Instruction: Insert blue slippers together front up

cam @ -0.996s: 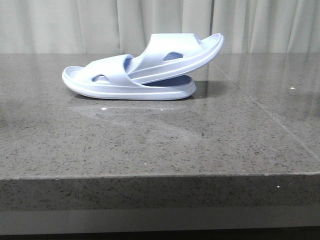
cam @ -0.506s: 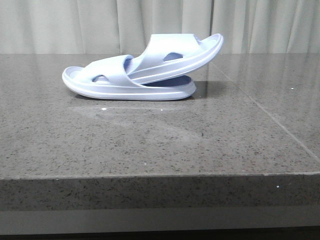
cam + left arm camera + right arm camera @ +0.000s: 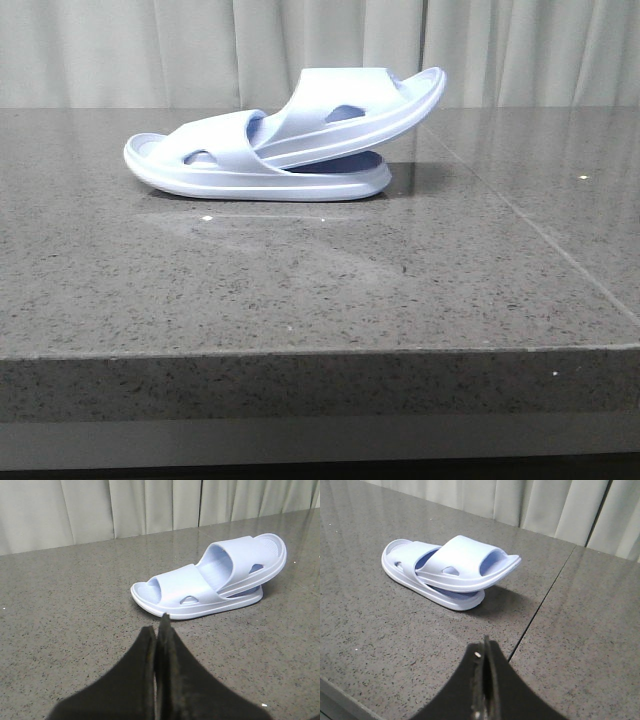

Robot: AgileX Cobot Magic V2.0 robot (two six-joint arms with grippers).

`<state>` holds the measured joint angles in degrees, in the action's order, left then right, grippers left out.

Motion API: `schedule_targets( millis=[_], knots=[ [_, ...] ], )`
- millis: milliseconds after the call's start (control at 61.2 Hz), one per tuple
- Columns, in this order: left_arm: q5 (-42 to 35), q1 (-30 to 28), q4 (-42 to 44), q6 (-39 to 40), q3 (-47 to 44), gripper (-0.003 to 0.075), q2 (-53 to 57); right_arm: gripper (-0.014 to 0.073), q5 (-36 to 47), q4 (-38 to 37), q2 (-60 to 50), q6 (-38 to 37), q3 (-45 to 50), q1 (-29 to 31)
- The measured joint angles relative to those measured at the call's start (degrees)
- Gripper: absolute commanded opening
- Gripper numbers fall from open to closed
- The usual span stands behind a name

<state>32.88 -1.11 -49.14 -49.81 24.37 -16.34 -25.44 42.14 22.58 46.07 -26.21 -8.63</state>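
Front view: slippers (image 3: pixel 285 140) nested, foam looks light and springy; grip the thick sole edge. Left gripper (image 3: pixel 159 630) and right gripper (image 3: pixel 485 652) closed, empty, near slippers.

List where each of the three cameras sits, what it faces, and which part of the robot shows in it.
Front view: low at the table's near edge, facing forward at the nested blue slippers and curtain; no arm shows.
Left wrist view: on the left arm, looking across the table at the slippers; the left gripper, shut, shows.
Right wrist view: on the right arm, looking at the slippers from the other side; the right gripper, shut, shows.
Shared: all three see the slippers on the dark stone table.
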Motion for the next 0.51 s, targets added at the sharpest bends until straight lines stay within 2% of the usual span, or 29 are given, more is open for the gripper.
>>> schedule_targets(
  millis=[506],
  knots=[
    [0.0, 0.0, -0.04, 0.0, 0.0, -0.002, 0.0, -0.0117, 0.11, 0.13, -0.04, 0.0, 0.0, 0.0]
  ],
)
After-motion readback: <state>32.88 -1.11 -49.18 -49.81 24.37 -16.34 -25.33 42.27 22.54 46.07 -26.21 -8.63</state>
